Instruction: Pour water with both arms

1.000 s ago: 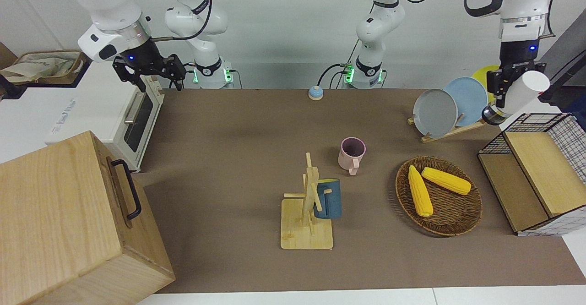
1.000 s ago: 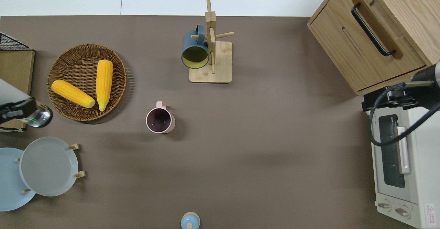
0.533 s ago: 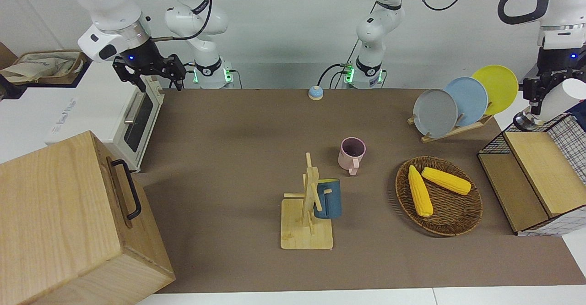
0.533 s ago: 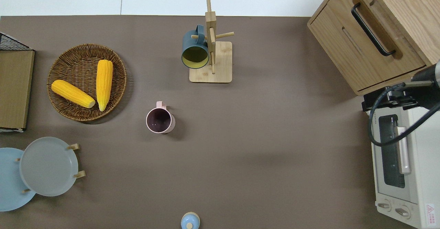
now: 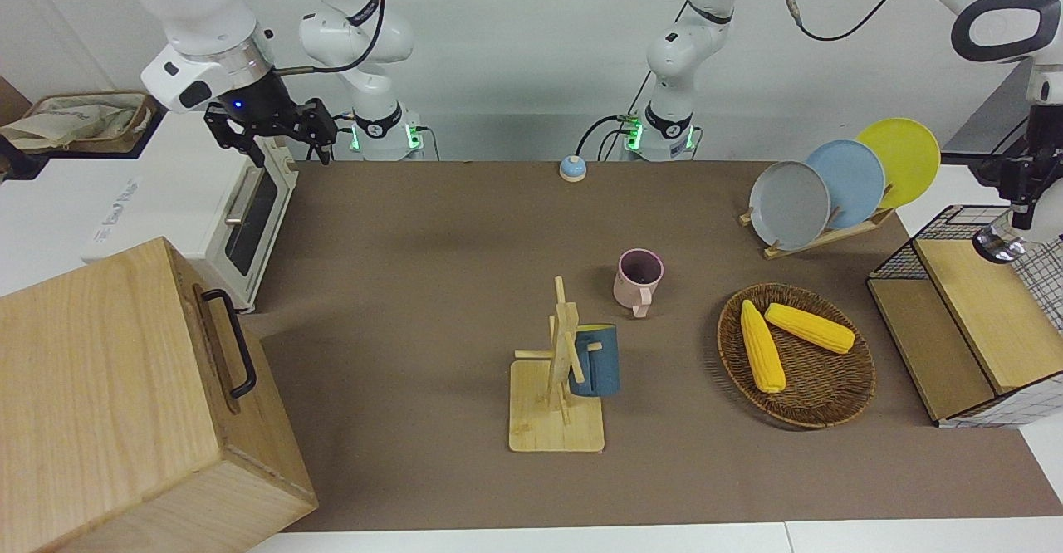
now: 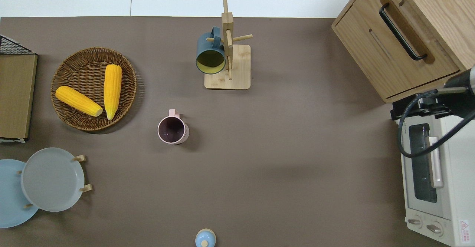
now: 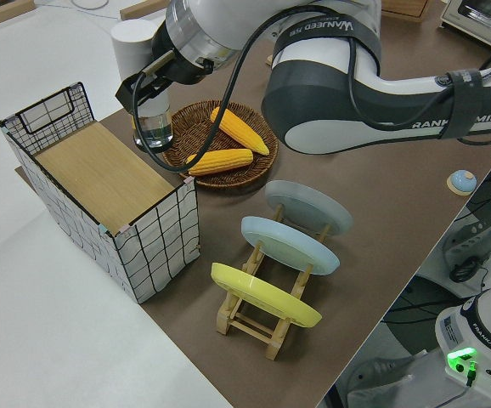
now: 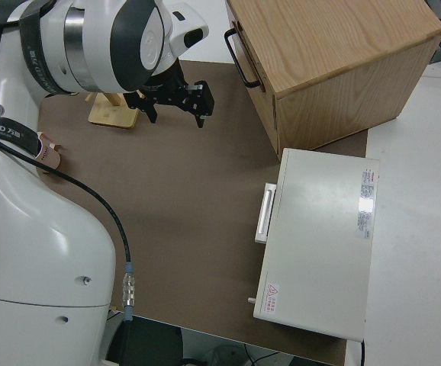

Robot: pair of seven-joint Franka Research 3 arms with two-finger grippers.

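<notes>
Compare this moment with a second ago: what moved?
The left claw, shut on the white bottle, carried it away from the plate rack to over the wire shelf. The right arm stays parked; the pink mug and corn basket are unmoved.

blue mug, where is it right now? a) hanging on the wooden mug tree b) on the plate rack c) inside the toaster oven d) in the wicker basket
a: the blue mug hangs from a peg of the wooden mug tree, clear of the table.
</notes>
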